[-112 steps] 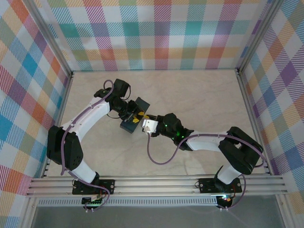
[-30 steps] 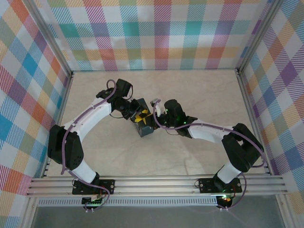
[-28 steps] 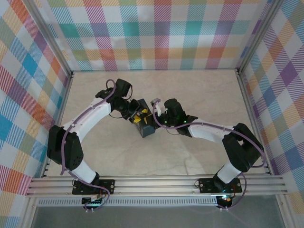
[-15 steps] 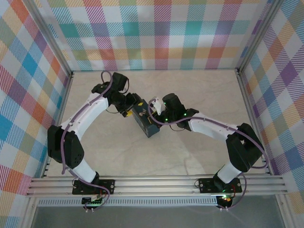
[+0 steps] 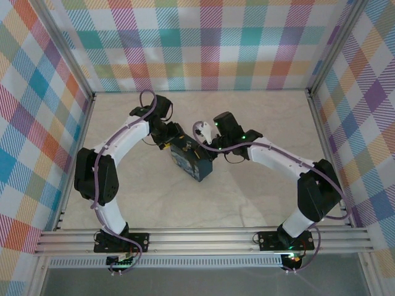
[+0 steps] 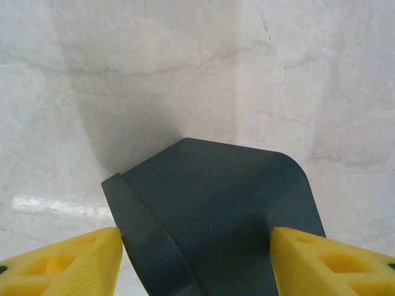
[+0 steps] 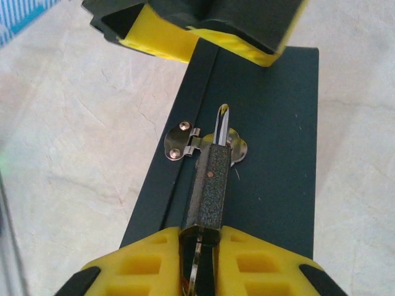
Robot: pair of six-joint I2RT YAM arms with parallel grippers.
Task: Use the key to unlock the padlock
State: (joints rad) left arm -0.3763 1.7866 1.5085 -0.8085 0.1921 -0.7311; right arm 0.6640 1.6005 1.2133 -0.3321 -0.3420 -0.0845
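You had the right pincer [image 7: 199,233] barely parted around the key [image 7: 195,265], lengthwise in line with the padlock [image 7: 208,179]; grip unclear.

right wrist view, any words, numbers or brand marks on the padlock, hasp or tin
None readable: the small dark speckled metal padlock, the silvery metal hasp and the dark rectangular tin bear no lettering.
From above, the tin's blue painted face is too small to read.
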